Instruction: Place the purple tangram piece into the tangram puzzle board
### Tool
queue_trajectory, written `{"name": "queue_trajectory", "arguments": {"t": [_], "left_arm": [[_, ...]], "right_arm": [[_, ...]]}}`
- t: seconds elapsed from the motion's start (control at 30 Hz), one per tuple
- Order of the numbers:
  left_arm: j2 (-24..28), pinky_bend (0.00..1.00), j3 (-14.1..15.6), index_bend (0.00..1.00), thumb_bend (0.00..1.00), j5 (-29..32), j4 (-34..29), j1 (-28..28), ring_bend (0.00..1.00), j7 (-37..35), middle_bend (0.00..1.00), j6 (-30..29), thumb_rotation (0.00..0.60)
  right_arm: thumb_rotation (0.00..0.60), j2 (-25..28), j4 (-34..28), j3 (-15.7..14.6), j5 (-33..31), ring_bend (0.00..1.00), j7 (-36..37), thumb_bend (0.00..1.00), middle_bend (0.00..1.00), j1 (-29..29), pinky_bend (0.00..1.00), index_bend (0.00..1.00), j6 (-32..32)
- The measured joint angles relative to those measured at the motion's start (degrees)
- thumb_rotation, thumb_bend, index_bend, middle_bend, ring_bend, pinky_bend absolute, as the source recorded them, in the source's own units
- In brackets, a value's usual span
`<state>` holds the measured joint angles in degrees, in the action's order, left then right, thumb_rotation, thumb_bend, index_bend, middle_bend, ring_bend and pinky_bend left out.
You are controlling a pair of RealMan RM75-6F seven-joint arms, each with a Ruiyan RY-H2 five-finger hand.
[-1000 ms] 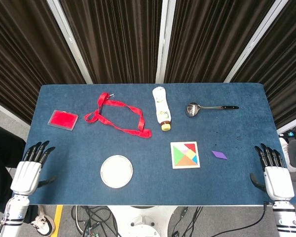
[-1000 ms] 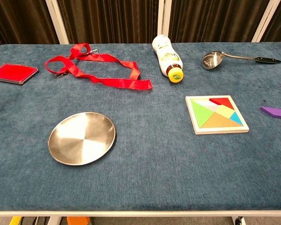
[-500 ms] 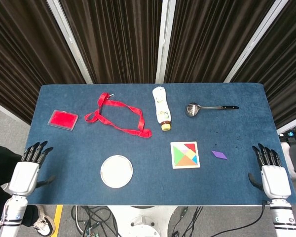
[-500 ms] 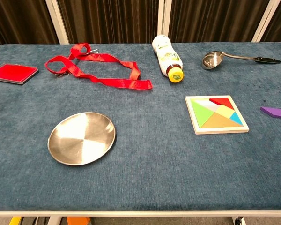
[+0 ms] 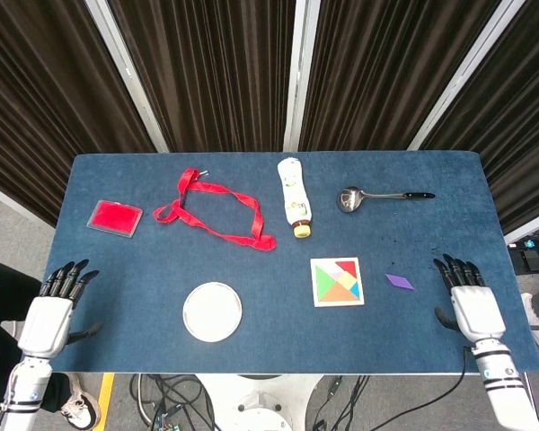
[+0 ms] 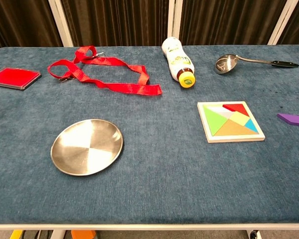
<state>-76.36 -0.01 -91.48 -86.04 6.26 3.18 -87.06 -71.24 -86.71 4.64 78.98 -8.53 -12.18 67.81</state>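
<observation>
Right hand (image 5: pixel 474 308) empty, fingers spread, near the purple tangram piece (image 5: pixel 399 281) — poised to grasp it for the puzzle board (image 5: pixel 337 281); left hand (image 5: pixel 48 319) likewise empty, idle.

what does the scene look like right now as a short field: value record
target piece: purple tangram piece flat on the table, right of the board, untouched
board: tangram puzzle board with coloured pieces in it
right hand: open, at the table's near right edge, close to the purple piece
left hand: open, at the near left edge
other things: steel plate, red ribbon, bottle lying down, ladle, red card
</observation>
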Motion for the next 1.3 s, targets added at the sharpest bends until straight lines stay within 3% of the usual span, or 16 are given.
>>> {"name": "queue_trajectory", "arguments": {"t": [0.27, 0.47, 0.8, 1.3], "left_arm": [[-0.04, 0.12, 0.34, 0.17, 0.00, 0.28, 0.33, -0.06, 0.00, -0.78, 0.06, 0.56, 0.600], [-0.38, 0.12, 0.36, 0.17, 0.00, 0.35, 0.88, -0.07, 0.00, -1.09, 0.06, 0.66, 0.600], [-1.06, 0.12, 0.51, 0.17, 0.00, 0.80, 2.33, -0.12, 0.00, -2.40, 0.06, 1.19, 0.600], [-1.27, 0.12, 0.58, 0.17, 0.00, 1.04, 2.67, -0.07, 0.00, -2.61, 0.06, 1.63, 0.600]], "right_arm": [[0.600, 0.12, -0.45, 1.72, -5.28, 0.00, -5.54, 0.22, 0.00, -7.09, 0.00, 0.01, -9.95], [0.600, -0.63, -1.02, 2.49, -9.81, 0.00, -10.65, 0.23, 0.00, -11.18, 0.00, 0.16, -14.49], [0.600, -3.79, -1.31, 1.29, -14.27, 0.00, -16.36, 0.25, 0.00, -13.24, 0.00, 0.25, -14.83], [0.600, -5.87, 0.88, 0.22, -16.43, 0.00, -17.06, 0.26, 0.00, -14.07, 0.00, 0.34, -12.87]]}}
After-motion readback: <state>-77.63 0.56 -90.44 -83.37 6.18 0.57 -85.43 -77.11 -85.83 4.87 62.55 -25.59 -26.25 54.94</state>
